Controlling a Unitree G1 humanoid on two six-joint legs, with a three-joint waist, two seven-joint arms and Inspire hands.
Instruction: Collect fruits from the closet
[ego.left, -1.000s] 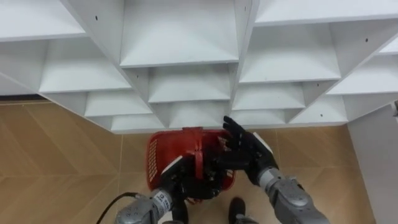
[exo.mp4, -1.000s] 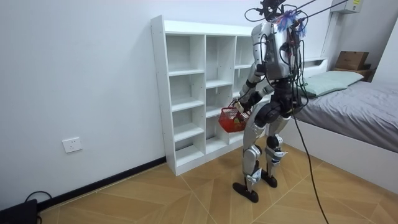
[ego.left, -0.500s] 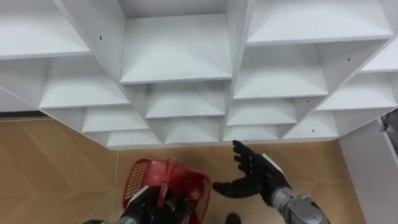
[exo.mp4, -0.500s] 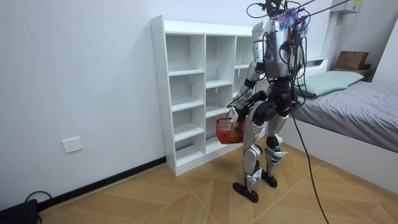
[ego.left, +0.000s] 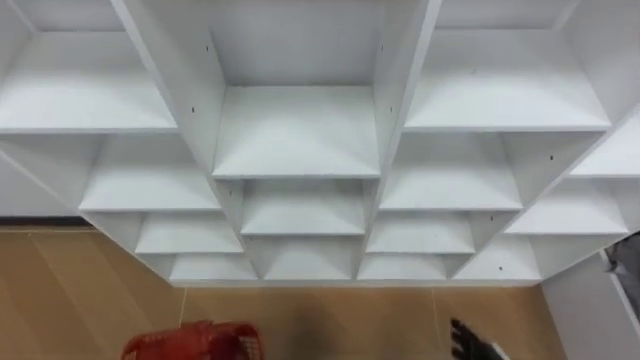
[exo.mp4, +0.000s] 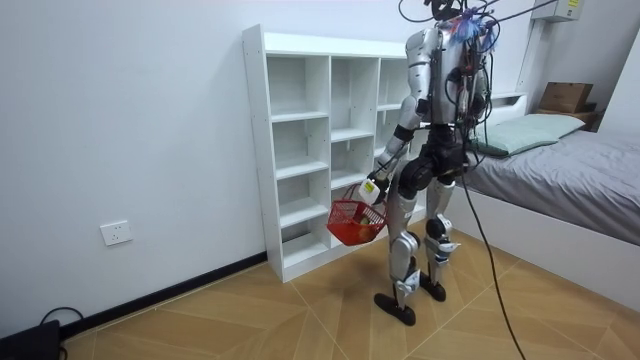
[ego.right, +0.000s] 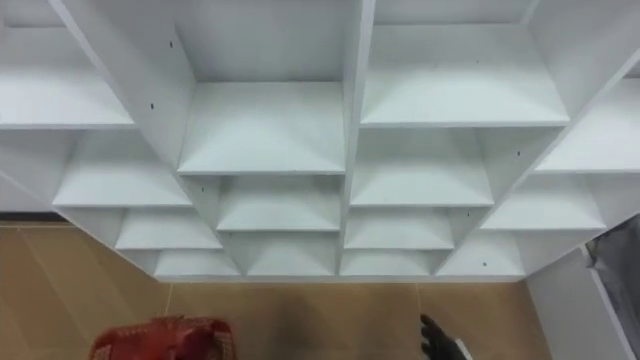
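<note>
— Down goes the red plastic lattice basket! A second ago it rode up by the waist; now it hangs low at the robot's side, toward the room view's left.

— What's carrying it?

— Left robot hand, curled round the handle on top, arm let down. From the head camera, just the basket's curved red rim pokes in at the bottom left.

— Any fruit in there?

— Too small to tell through those mesh walls.

— And the other one?

— Right robot hand, dark, has sunk to the bottom edge, well apart from the basket. How far open it is, I cannot tell.

— Where's the robot standing?

— Upright, facing the white closet of smooth flat boards with its boxy square compartments. Underfoot is a wooden floor of slanted planks, and a grey-covered bed sits just behind.
</note>
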